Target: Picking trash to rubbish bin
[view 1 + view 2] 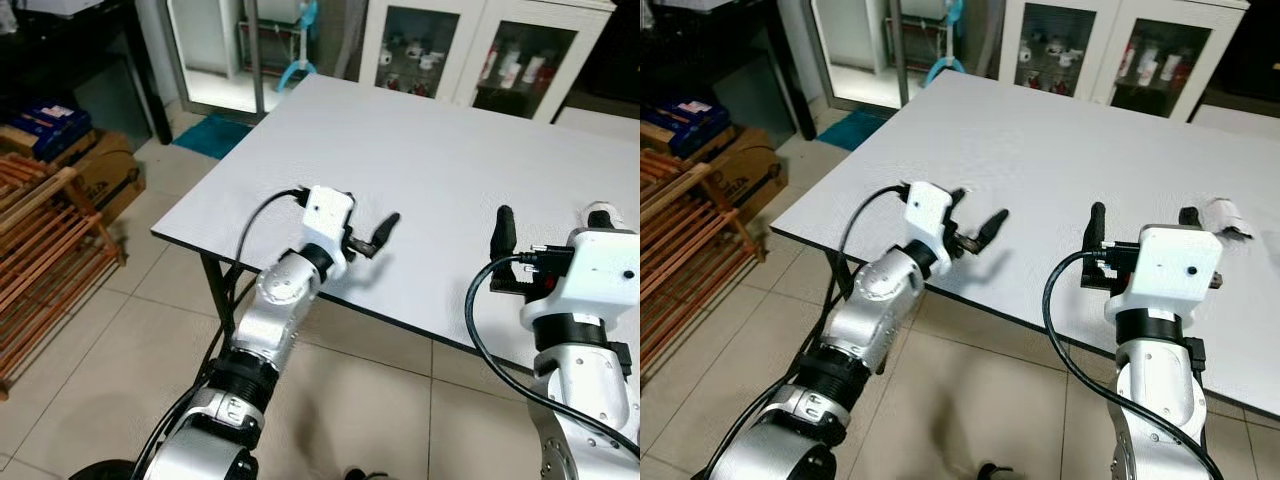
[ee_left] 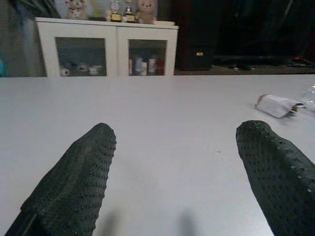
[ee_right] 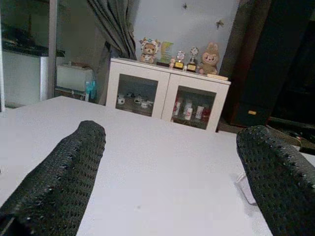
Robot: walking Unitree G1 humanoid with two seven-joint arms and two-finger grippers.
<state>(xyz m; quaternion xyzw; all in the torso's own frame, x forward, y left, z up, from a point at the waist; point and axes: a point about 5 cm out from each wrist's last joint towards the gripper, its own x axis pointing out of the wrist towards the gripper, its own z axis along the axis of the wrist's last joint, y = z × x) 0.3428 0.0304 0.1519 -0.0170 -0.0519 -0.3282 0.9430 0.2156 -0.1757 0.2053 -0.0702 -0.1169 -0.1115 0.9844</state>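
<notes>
On the far left I have a wooden rack (image 1: 45, 260) and a cardboard box (image 1: 105, 175) on the tiled floor, well clear of the arms. I am standing at the near edge of the white table (image 1: 420, 170), and both arms are raised over that edge, which looks to me like a ready pose before a reach. The left gripper (image 1: 372, 238) hangs just past the near rim, jaws spread wide with nothing between them. The right gripper (image 1: 1140, 232) sits further right, also over the near edge, its jaws wide and empty too. The trash, a small crumpled white wrapper (image 1: 1222, 216), lies on the table at the right, just beyond the right gripper and closer to it than to the left. The tabletop between them is bare, so I judge the reach unobstructed. A white glass-door cabinet (image 1: 470, 50) stands beyond the far side. I cannot see a bin.
</notes>
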